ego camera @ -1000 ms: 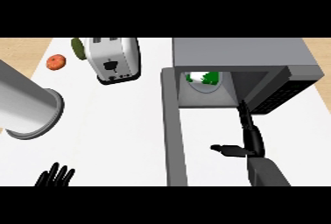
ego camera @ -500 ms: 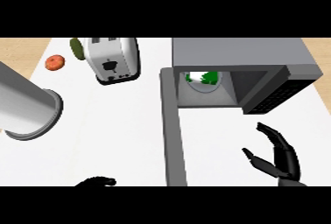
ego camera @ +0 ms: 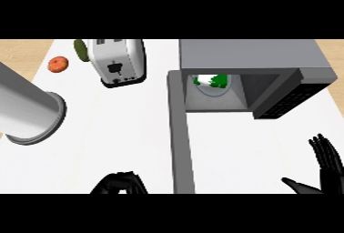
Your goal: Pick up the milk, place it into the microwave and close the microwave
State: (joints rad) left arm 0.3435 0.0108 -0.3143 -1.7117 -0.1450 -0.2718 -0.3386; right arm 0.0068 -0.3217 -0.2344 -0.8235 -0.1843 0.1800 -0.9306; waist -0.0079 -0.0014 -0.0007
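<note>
The milk (ego camera: 214, 83), white with green print, stands inside the open microwave (ego camera: 250, 55) at the back right. The microwave's door (ego camera: 179, 136) is swung out toward me as a long grey bar. At the lower right edge, my right hand (ego camera: 327, 169) is open with its fingers up and holds nothing, well clear of the microwave. My left hand (ego camera: 121, 183) shows at the bottom edge just left of the door's near end, with curled fingers and nothing in them.
A white toaster (ego camera: 118, 62) stands at the back, with a green item (ego camera: 80, 49) and a red-orange fruit (ego camera: 58, 64) to its left. A tall grey cylinder (ego camera: 27, 113) rises at the left edge.
My right hand has drawn back from the microwave's opening to the lower right edge. My left hand has slid right along the bottom edge toward the door, its fingers curling.
</note>
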